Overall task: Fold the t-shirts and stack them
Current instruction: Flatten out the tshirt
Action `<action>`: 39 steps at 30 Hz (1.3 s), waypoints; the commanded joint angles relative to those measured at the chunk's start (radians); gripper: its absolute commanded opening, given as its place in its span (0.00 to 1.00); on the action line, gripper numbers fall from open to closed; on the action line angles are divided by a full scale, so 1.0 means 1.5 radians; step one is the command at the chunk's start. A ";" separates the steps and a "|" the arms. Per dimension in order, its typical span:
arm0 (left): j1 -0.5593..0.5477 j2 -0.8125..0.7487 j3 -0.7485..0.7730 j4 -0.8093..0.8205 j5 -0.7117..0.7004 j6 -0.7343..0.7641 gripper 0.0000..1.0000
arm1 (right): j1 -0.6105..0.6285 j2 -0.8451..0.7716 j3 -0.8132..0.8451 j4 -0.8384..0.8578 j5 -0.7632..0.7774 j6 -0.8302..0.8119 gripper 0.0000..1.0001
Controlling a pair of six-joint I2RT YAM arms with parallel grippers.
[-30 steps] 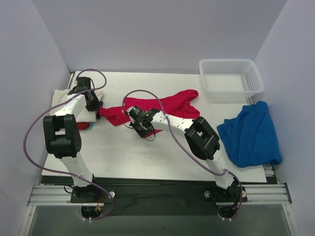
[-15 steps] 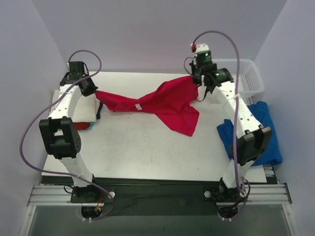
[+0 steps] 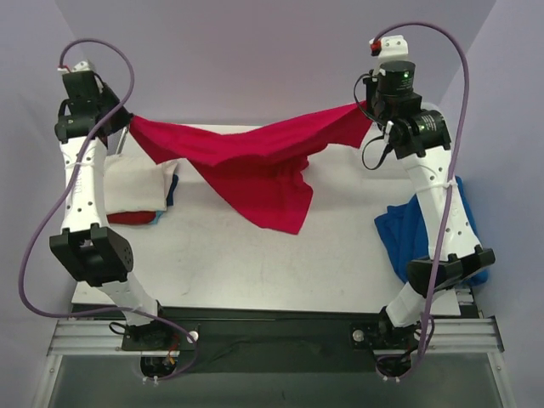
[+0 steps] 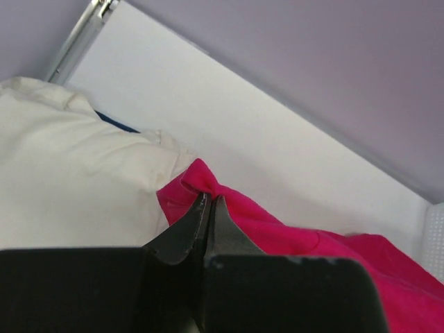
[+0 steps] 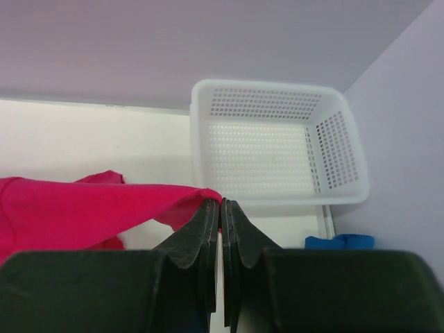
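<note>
T-shirts counted: three plain ones in clear view, one each of red, blue and cream.
Red t-shirt (image 3: pixel 255 161): lifted off the table and stretched left to right between the two grippers. Its middle sags, and a loose flap hangs toward the near side.
Left gripper (image 4: pixel 208 198): one, raised at the far left. Its jaws are pinched tight on a small bunched corner of the red t-shirt.
Right gripper (image 5: pixel 220 202): one, raised at the far right. Its jaws are closed flat on the opposite edge of the red t-shirt.
Cream t-shirt (image 3: pixel 136 183): one, folded and lying on the far left of the table, below the left gripper. It is the top of a small pile.
Under the cream t-shirt: two slivers of cloth peek out, a red edge (image 3: pixel 127 218) on the near side and a dark blue edge (image 3: pixel 170 189) on the right. Whether these are whole shirts cannot be told.
Blue t-shirt (image 3: pixel 393 231): one, crumpled and unfolded at the right side of the table, partly hidden behind the right arm.
Basket (image 5: pixel 263 87): one, white lattice plastic, at the far right corner and beyond the right gripper.
Table (image 3: pixel 255 263): one, white.
</note>
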State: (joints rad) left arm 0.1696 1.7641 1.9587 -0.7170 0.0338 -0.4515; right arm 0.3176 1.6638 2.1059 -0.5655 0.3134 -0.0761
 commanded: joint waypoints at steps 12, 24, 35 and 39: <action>0.084 -0.149 0.187 0.038 0.139 -0.020 0.00 | 0.007 -0.246 -0.039 0.172 -0.010 -0.069 0.00; 0.094 -0.214 0.342 -0.029 0.130 0.018 0.00 | 0.048 -0.413 -0.134 0.249 -0.087 -0.068 0.00; 0.090 -0.144 0.206 0.099 0.132 -0.052 0.00 | 0.035 -0.310 -0.227 0.348 0.023 -0.105 0.00; 0.066 -0.106 0.046 0.273 0.179 -0.101 0.00 | 0.021 -0.251 -0.302 0.372 0.060 -0.072 0.00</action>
State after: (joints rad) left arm 0.2890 1.5112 2.1742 -0.5091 0.2497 -0.5224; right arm 0.3668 1.2209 1.7275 -0.0772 0.3145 -0.2058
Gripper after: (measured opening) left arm 0.027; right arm 0.036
